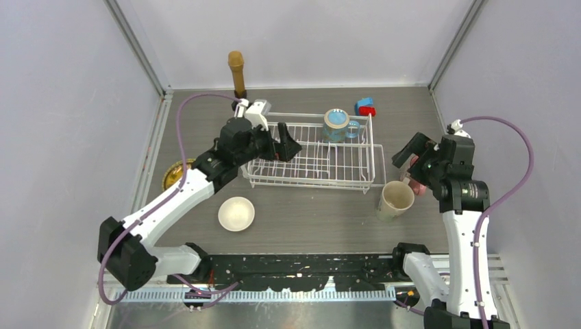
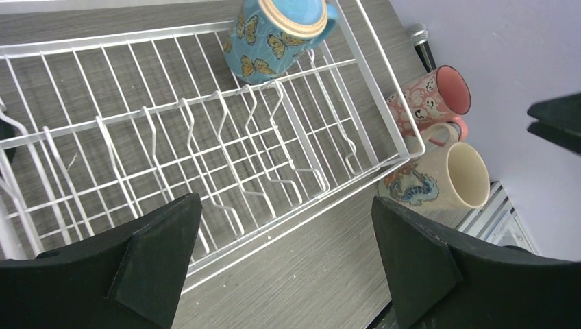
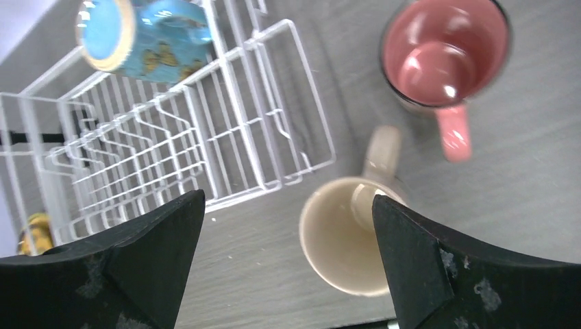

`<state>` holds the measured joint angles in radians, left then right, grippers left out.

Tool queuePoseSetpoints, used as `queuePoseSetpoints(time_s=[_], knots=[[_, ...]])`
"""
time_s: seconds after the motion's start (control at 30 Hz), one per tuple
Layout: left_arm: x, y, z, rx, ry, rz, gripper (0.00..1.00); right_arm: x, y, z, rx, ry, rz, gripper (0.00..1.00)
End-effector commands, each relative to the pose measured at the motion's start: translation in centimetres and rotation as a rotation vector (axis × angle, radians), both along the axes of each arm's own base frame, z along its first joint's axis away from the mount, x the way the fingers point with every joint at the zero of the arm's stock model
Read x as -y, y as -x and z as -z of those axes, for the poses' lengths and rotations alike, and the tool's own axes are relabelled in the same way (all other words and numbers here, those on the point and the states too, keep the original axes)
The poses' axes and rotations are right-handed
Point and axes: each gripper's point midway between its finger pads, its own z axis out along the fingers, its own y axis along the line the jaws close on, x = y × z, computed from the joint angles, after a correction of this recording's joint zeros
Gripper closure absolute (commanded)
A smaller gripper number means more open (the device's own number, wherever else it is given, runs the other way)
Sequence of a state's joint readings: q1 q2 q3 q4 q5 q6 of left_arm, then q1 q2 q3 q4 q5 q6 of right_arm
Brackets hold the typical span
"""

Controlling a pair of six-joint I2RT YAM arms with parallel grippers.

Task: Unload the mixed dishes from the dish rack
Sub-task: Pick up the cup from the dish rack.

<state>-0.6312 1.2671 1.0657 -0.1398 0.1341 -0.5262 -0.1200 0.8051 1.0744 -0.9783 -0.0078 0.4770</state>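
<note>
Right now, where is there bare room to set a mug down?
The bare strip of table between the white bowl and the cream mug, in front of the dish rack. Right of the rack is crowded: cream mug, pink mug, right gripper above.

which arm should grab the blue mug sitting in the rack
Left, probably. The left claw, open, hangs over the dish rack, facing the blue mug. The right claw, also open, is outside the rack above the cream mug.
</note>
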Motion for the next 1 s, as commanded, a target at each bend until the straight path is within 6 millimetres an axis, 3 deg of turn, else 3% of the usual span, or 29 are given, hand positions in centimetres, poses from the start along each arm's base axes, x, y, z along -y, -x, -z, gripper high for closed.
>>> queuePoseSetpoints(time_s=[0.0, 0.1, 0.23, 0.33, 0.37, 0.4, 0.43, 0.5, 0.53, 0.7, 0.77, 0.97], knots=[[-1.3, 0.8, -1.8, 0.087, 0.002, -0.012, 0.0, -2.7, -4.2, -2.9, 0.185, -0.094, -0.145, 0.0], [-1.9, 0.8, -1.9, 0.104, -0.006, -0.036, 0.0, -3.9, -5.4, -2.8, 0.184, -0.106, -0.192, 0.0], [-2.2, 0.9, -1.6, 0.106, -0.038, -0.029, 0.0, -6.8, -7.0, -3.4, 0.184, 0.036, -0.314, 0.0], [-2.3, 1.0, -1.2, 0.1, -0.043, -0.03, 0.0, -10.5, -8.4, -2.4, 0.164, 0.176, -0.542, 0.0], [-2.2, 1.1, -1.1, 0.095, -0.039, -0.027, 0.0, -11.0, -9.0, -2.9, 0.167, 0.192, -0.575, 0.0], [-2.0, 1.2, -0.9, 0.089, -0.035, -0.016, 0.0, -11.8, -9.5, -1.4, 0.115, 0.218, -0.64, 0.0], [-1.9, 1.3, -0.9, 0.085, -0.034, -0.006, 0.0, -12.4, -10.1, -2.0, 0.125, 0.23, -0.672, 0.0], [-1.9, 1.5, -0.7, 0.079, -0.049, 0.006, 0.0, -13.8, -11.8, -0.7, 0.11, 0.267, -0.777, 0.0], [-2.1, 1.6, -0.6, 0.075, -0.061, 0.005, 0.0, -14.4, -12.5, -1.1, 0.157, 0.318, -0.855, 0.0], [-2.2, 1.8, -0.6, 0.069, -0.054, 0.005, 0.0, -14.1, -15.8, 0.2, 0.23, 0.616, -1.103, 0.0], [-2.1, 2.1, -0.7, 0.073, -0.048, 0.019, 0.0, -13.6, -17.0, 0.6, 0.217, 0.659, -1.157, 0.0], [-2.4, 1.9, -0.7, 0.079, -0.056, -0.003, 0.0, -13.3, -18.7, 1.7, 0.192, 0.56, -1.301, 0.0]])
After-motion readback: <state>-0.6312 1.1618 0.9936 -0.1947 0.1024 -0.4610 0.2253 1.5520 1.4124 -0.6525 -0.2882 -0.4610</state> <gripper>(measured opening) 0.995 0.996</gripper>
